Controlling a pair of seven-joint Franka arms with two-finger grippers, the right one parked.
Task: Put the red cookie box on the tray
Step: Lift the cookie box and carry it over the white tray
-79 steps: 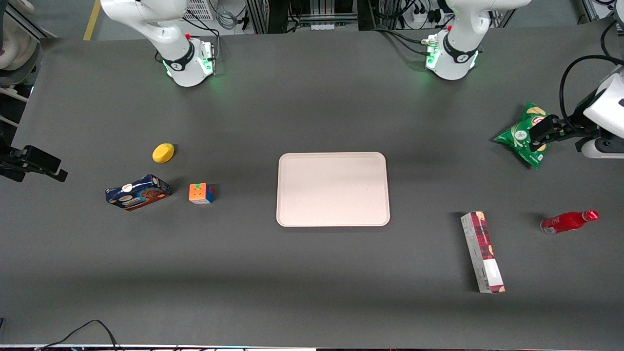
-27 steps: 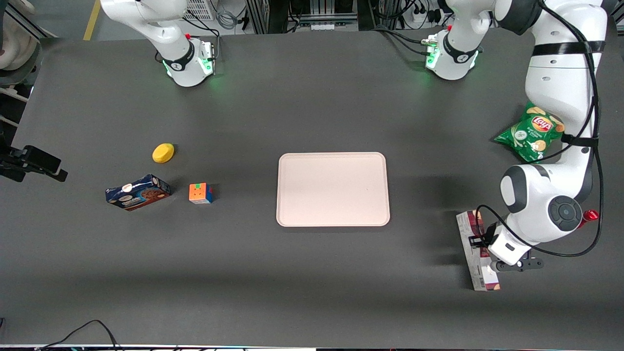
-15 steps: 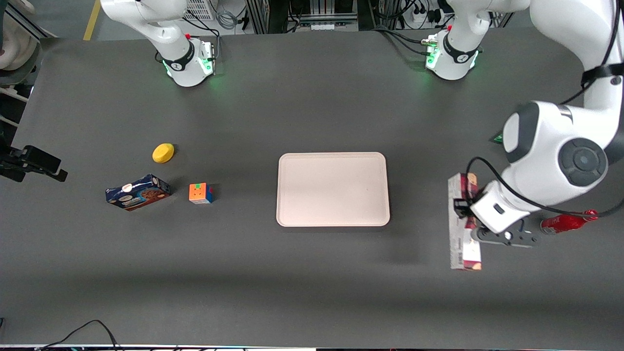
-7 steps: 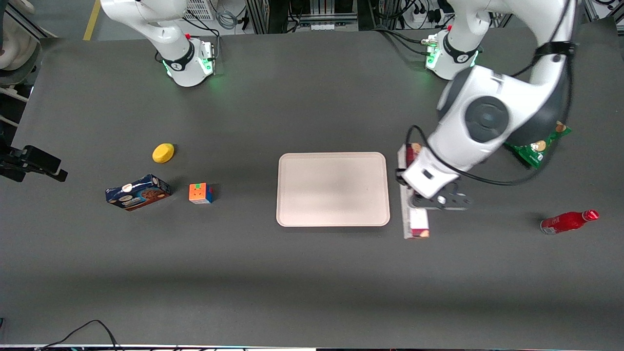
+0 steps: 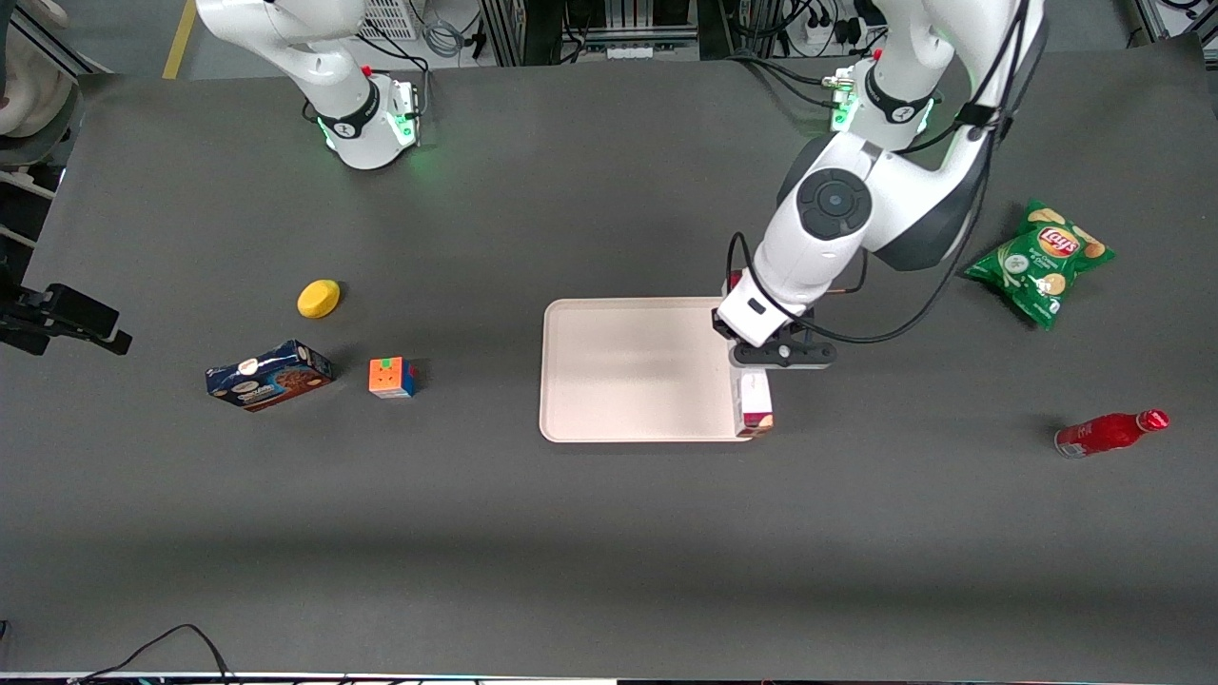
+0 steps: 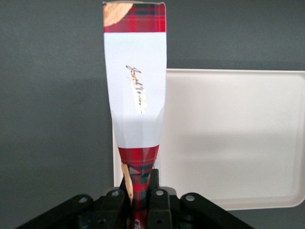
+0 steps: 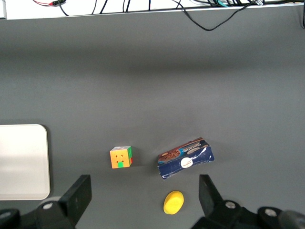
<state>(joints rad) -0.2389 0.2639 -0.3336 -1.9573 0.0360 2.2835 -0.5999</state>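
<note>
1. Here the gripper (image 5: 752, 354) hangs over the tray's (image 5: 628, 371) short edge at the working arm's end, its fingers (image 6: 159, 202) clamped on the red cookie box (image 5: 754, 404).
2. In the left wrist view the box (image 6: 136, 95) runs straight out from between the fingers, pinched on its plaid part near the middle, with the white panel and a plaid end with a cookie image farthest from the gripper.
3. The box is held lengthwise along that short edge of the tray (image 6: 238, 138): in the front view one end shows just nearer the camera than the gripper, over the tray's corner, and a small bit of red shows on the gripper's other flank, next to the wrist.
4. Whether the box touches the tray or hangs above it cannot be told; in the wrist view it overlaps the tray's rim along its length, part over the tray and part over the dark table (image 5: 609, 533).
5. The bare floor of the tray spreads from the gripper toward the parked arm's end.
6. Farther that way, well apart from the gripper, lie a coloured cube (image 5: 391, 377), a dark blue cookie box (image 5: 269, 375) and a yellow object (image 5: 318, 298).
7. Toward the working arm's end, well apart from the gripper, a green chip bag (image 5: 1037, 260) lies farther from the camera, and a red bottle (image 5: 1109, 433) lies on its side nearer the camera.
</note>
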